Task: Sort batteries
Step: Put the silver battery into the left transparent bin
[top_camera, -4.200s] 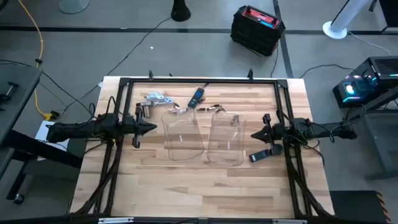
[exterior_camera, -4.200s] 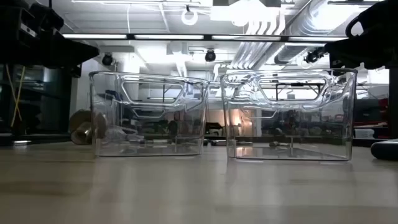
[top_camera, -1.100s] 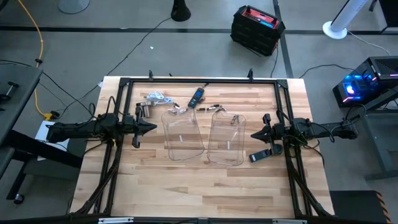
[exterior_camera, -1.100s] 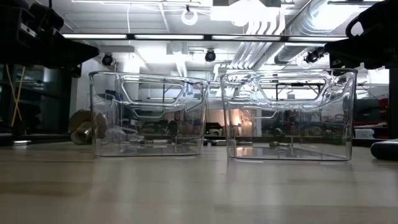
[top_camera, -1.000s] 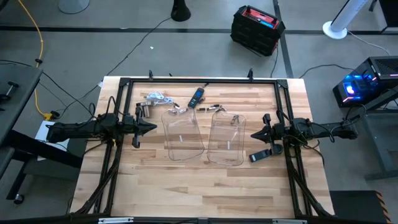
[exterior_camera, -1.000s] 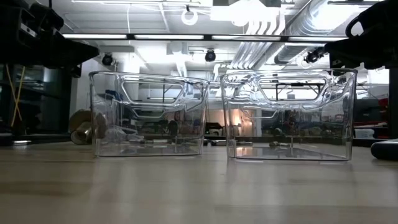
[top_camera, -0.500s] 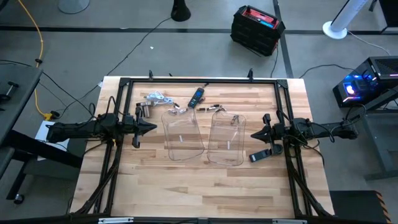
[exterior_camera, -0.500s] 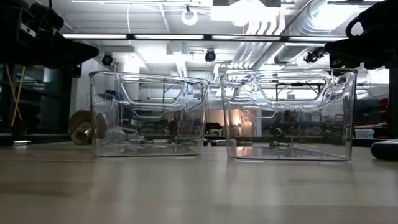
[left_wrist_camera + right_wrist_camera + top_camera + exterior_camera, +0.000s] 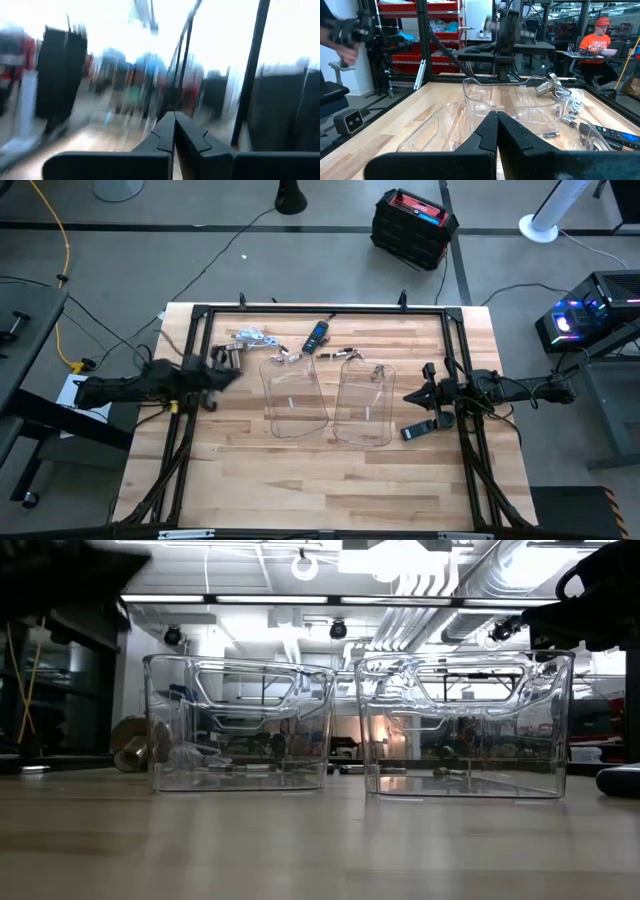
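Two clear trays (image 9: 296,396) (image 9: 365,403) stand side by side mid-table. Small batteries (image 9: 284,359) (image 9: 352,354) lie loose on the wood beyond the trays' far ends; the right wrist view shows a few cells (image 9: 550,134) beside the tray. My left gripper (image 9: 232,372) (image 9: 174,116) is shut and blurred, left of the trays and close to the metal cup (image 9: 229,356). My right gripper (image 9: 408,396) (image 9: 495,116) is shut, hovering right of the right tray and pointing at it.
A dark remote (image 9: 316,335) lies near the far edge and another (image 9: 418,430) lies under the right arm. Silvery clutter (image 9: 251,337) sits far-left. A black frame (image 9: 320,310) rims the table. Bare wood lies on the near side. A person in orange (image 9: 598,37) sits beyond the table.
In the last half second my left arm has begun moving: its gripper has drawn back toward the table's left and far edges, nearer the metal cup, and shows blurred. In the low view its dark shape has risen. The right arm, trays and batteries have stayed put.
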Controlling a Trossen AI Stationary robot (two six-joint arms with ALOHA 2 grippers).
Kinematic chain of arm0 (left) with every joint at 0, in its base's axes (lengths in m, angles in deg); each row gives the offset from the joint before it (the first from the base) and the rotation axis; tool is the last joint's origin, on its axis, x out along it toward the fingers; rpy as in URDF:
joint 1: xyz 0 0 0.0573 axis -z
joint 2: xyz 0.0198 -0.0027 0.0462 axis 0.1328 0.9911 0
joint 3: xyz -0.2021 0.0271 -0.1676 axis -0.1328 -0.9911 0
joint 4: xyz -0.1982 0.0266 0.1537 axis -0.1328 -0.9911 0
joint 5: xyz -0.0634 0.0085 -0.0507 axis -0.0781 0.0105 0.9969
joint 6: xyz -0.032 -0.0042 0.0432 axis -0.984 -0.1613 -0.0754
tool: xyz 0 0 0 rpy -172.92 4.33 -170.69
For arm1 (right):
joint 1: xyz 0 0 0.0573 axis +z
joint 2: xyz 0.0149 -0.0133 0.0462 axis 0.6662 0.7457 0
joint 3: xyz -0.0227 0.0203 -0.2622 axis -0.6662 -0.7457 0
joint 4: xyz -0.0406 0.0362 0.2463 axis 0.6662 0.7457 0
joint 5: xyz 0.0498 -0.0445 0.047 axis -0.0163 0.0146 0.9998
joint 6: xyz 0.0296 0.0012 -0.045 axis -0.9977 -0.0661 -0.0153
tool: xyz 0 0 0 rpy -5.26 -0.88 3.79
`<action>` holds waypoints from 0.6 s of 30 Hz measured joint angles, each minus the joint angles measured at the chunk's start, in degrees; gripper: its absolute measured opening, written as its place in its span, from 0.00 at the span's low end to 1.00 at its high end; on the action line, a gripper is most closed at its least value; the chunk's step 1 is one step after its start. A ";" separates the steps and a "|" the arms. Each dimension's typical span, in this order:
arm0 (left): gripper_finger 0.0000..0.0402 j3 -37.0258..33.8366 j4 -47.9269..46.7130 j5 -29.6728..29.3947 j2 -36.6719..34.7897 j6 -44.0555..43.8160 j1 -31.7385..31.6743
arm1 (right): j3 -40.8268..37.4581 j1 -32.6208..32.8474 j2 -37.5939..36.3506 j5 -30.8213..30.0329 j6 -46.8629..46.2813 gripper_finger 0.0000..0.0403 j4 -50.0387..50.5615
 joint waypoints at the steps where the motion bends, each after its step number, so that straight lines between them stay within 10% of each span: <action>1: 0.00 0.10 5.33 -2.69 0.77 -2.54 0.00 | -0.01 -0.01 0.00 0.00 0.01 0.00 0.00; 8: 0.00 13.01 9.29 -6.05 20.68 -5.73 0.15 | 0.00 0.01 -0.01 0.00 0.01 0.00 0.01; 18: 0.00 48.19 -26.83 -2.79 47.20 -16.75 -2.72 | 0.00 0.01 0.01 -5.80 -3.22 0.00 -2.97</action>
